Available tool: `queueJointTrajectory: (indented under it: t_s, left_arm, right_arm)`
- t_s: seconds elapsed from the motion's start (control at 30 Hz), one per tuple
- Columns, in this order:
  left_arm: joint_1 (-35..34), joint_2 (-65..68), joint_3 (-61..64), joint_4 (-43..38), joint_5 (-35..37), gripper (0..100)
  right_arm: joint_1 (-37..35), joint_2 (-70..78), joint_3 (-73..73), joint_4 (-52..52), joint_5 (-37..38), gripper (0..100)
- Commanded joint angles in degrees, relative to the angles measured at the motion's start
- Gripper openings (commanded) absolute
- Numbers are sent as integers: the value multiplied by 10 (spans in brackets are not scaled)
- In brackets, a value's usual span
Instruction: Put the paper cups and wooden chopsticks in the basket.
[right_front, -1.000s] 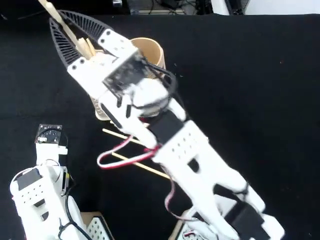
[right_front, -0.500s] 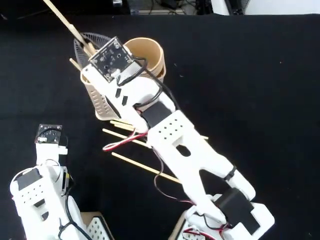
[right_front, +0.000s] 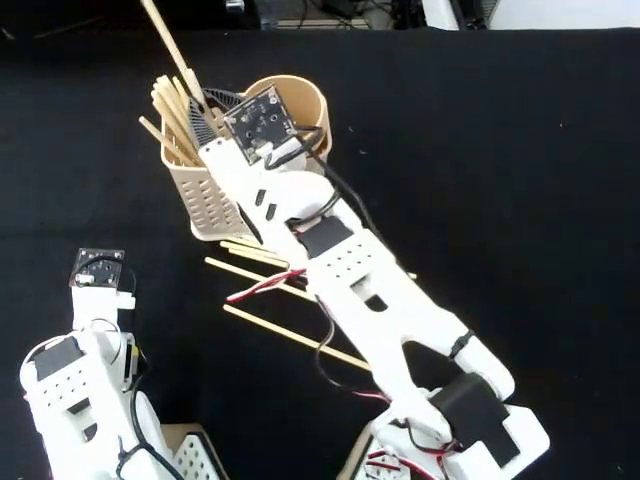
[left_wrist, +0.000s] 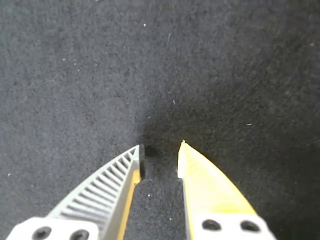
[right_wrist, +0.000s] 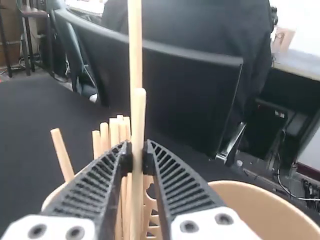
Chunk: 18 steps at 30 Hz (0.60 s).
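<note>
Right wrist view, right gripper (right_wrist: 137, 146) clamped on chopstick (right_wrist: 134, 50), top cut off, left gripper (left_wrist: 161, 146) parted

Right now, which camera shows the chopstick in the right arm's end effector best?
The right wrist view: the chopstick is pinched in the right end effector. The high view shows its upper length slanting above the basket, the arm hiding the grip. The left wrist view faces black table.

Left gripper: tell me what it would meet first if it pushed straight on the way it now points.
The open left gripper points at the black cloth-covered table. It would likely meet that cloth first; the way to it looks free, though depth is unclear.
</note>
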Motion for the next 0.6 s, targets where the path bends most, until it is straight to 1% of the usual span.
queueJointTrajectory:
  t_s: [0.0, 0.2, 0.23, 0.4, 0.57]
  left_arm:
    - [7, -2, 0, -6, -7, 145]
    - [7, -2, 0, -6, -7, 145]
    - [7, -2, 0, -6, -7, 145]
    - [7, -2, 0, -6, -7, 145]
    - [7, -2, 0, -6, -7, 145]
  right_arm:
    - [8, -6, -12, 30, -4, 16]
    - [-25, -7, -55, 120, -4, 17]
    - [-28, -7, -61, 127, -4, 28]
    - [-35, -7, -97, 195, -4, 168]
    - [-33, -14, -147, 263, -4, 169]
